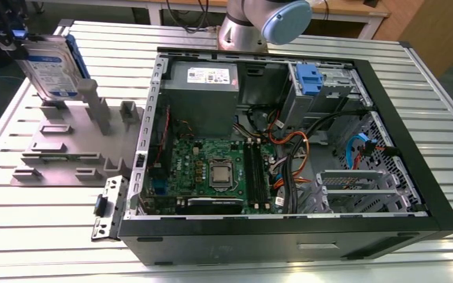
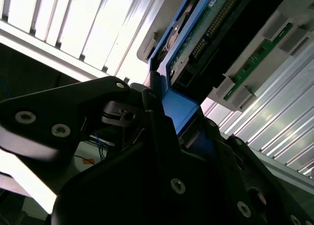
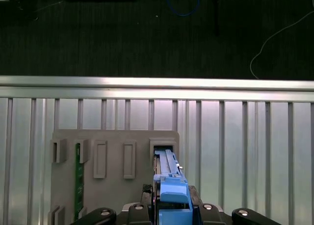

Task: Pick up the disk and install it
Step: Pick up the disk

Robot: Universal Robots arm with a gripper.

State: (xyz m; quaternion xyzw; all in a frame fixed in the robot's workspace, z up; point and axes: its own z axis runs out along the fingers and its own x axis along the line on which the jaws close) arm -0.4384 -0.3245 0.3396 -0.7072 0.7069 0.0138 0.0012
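The disk (image 1: 52, 68), a silver-grey hard drive with a white-and-blue label and blue side rails, stands on edge at the exterior view's far left. My gripper (image 1: 12, 36) is shut on its upper end. The drive's lower end sits at or just above a slot of the grey holder plate (image 1: 61, 147); I cannot tell whether it still touches. In the first wrist view the disk (image 3: 168, 178) runs from my gripper (image 3: 171, 212) toward that slot. The second wrist view has the disk's blue end tab (image 2: 179, 107) clamped between my dark fingers (image 2: 157, 117).
An open computer case (image 1: 435, 200) lies on the slatted aluminium table (image 1: 45, 236), to the exterior view's right of the holder plate. Inside are a grey power supply (image 1: 203, 88), a fixed blue caddy (image 1: 309, 79), the motherboard and cables. The arm's base (image 1: 258, 23) stands behind the case.
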